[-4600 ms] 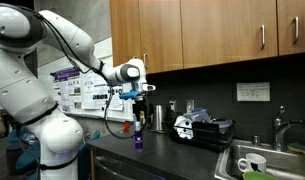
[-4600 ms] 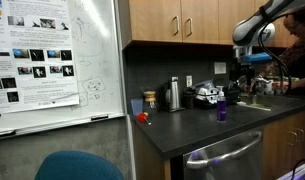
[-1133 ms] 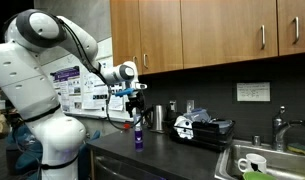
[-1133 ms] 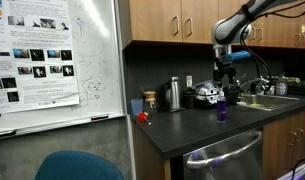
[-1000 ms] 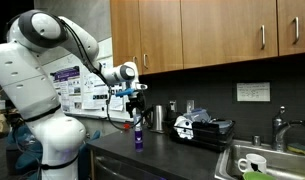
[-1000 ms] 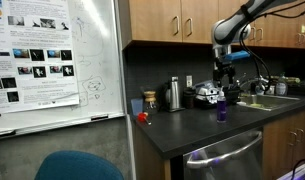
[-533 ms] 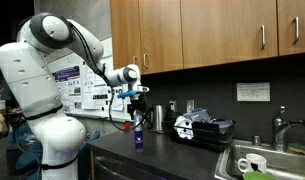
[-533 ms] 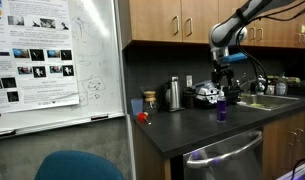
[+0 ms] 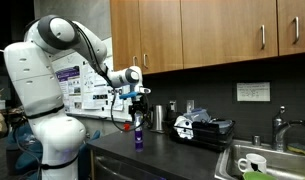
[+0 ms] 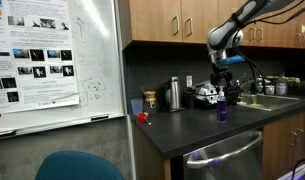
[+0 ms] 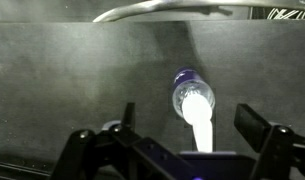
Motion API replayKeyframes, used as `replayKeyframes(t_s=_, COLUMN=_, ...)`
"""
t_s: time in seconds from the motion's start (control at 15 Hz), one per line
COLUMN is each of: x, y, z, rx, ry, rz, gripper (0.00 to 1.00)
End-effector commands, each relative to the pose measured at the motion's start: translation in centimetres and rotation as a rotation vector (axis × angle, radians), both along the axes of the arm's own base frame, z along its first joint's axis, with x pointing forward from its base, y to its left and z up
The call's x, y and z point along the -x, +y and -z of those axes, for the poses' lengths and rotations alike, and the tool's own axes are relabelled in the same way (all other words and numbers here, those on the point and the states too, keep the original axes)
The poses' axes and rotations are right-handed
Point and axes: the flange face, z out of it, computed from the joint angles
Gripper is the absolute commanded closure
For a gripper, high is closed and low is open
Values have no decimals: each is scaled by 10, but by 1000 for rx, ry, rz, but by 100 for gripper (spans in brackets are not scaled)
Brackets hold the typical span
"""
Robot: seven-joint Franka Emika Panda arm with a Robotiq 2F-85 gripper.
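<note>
A purple bottle with a white cap [image 9: 138, 137] stands upright on the dark countertop [image 9: 162, 156]; it also shows in the other exterior view [image 10: 220, 108]. My gripper [image 9: 139, 101] hangs directly above it, fingers pointing down, clear of the cap [image 10: 223, 77]. In the wrist view the bottle [image 11: 195, 105] lies between my two spread fingers [image 11: 187, 125], seen from above. The gripper is open and empty.
A steel thermos [image 10: 173, 94], a small jar [image 10: 149, 102] and a red object [image 10: 142, 117] stand on the counter near the whiteboard [image 10: 52, 60]. A black dish rack [image 9: 204, 129] sits by the sink [image 9: 262, 160]. Wooden cabinets [image 9: 212, 35] hang overhead.
The arm has swung along the counter until the gripper came over the purple bottle; in the last second it shifted further. The bottle has not moved.
</note>
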Motion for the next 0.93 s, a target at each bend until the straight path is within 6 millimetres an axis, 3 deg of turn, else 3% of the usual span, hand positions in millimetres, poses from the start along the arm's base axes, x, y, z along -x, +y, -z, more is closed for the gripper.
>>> replayKeyframes(t_s=0.0, x=-7, y=-2, z=-3, rx=13, ry=17, rz=14, gripper=0)
replayKeyframes(t_s=0.73, x=-17, y=-5, z=7, rx=17, ry=53, rz=47, gripper=0)
replayKeyframes(t_s=0.8, x=-17, y=-4, z=8, rx=19, ry=55, rz=48, gripper=25)
replayKeyframes(t_s=0.87, x=-17, y=-4, z=8, rx=19, ry=49, rz=49, gripper=26)
